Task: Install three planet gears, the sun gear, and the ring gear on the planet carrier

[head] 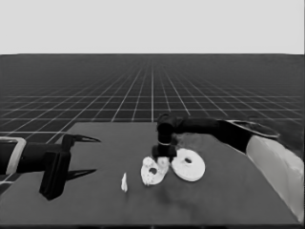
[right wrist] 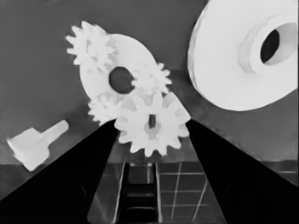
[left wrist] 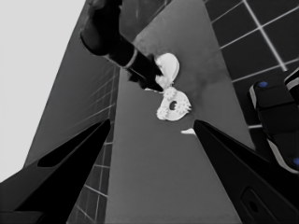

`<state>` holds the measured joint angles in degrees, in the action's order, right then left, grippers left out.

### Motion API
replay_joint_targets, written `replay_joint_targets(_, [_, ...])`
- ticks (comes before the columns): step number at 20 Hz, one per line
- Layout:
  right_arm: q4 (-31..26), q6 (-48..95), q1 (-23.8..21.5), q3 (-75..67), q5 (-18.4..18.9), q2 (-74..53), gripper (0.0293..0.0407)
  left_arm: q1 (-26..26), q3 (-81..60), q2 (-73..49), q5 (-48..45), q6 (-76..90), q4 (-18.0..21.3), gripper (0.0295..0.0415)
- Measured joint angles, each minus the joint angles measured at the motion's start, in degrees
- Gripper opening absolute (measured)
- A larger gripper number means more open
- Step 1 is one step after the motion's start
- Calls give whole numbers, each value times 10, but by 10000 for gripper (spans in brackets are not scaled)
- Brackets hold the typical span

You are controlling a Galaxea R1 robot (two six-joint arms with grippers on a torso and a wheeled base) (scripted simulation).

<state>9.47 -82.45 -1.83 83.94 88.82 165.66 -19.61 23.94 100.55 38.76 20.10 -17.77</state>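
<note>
Head view. Right end effector [head: 162, 160]: hangs straight down from the right arm over the near-right rim of the smaller round part [head: 153, 172], which lies flat at mid-bench [head: 228, 205]. Judged purpose: to lower a gear onto that part. Larger round part [head: 188, 164]: flat, hub and hole up, just beside the smaller one on the right, edges close or touching; judged to wait its turn as the last piece. Thin white piece [head: 124, 182]: lying on the bench, to the left, apart from both. Left end effector [head: 86, 155]: parked over the bench's left end, fingers spread wide, holding nothing.

Left wrist view. Smaller round part [left wrist: 173, 106]: carries toothed gears around its hole; count unclear here. Right end effector [left wrist: 156, 84]: at that part's rim, between it and the larger round part [left wrist: 169, 66]. Left fingers [left wrist: 70, 154]: far apart, empty.

Right wrist view. Held gear [right wrist: 152, 123]: clamped between the 2 black fingers [right wrist: 65, 172], which are closed on its toothed rim. Its face and small central slot turn toward the camera, so its axis runs roughly along the fingers, fit for dropping flat. 3 gears [right wrist: 91, 45] already sit on the smaller round part [right wrist: 128, 56] around its hole, flat, axes upright. Judgement: 3 seated, 1 in hand, larger round part [right wrist: 219, 70] not yet installed. Thin white piece [right wrist: 35, 142]: off to the side, untouched.
</note>
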Motion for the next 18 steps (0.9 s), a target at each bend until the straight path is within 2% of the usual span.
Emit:
replay_joint_targets(4, [-4, 41, 0, 124, -6, 89, 310, 0, 0, 0, 0, 0, 0, 385])
replay_joint_targets(6, [-4, 47, 1, 138, -7, 96, 310, 0, 0, 0, 0, 0, 0, 385])
replay_joint_targets(8, [40, 63, 46, 165, -20, 105, 310, 0, 0, 0, 0, 0, 0, 385])
replay_joint_targets(10, [54, 71, 63, 179, -27, 109, 310, 0, 0, 0, 0, 0, 0, 385])
replay_joint_targets(18, [61, 68, 75, 186, -30, 111, 309, 0, 0, 0, 0, 0, 0, 385])
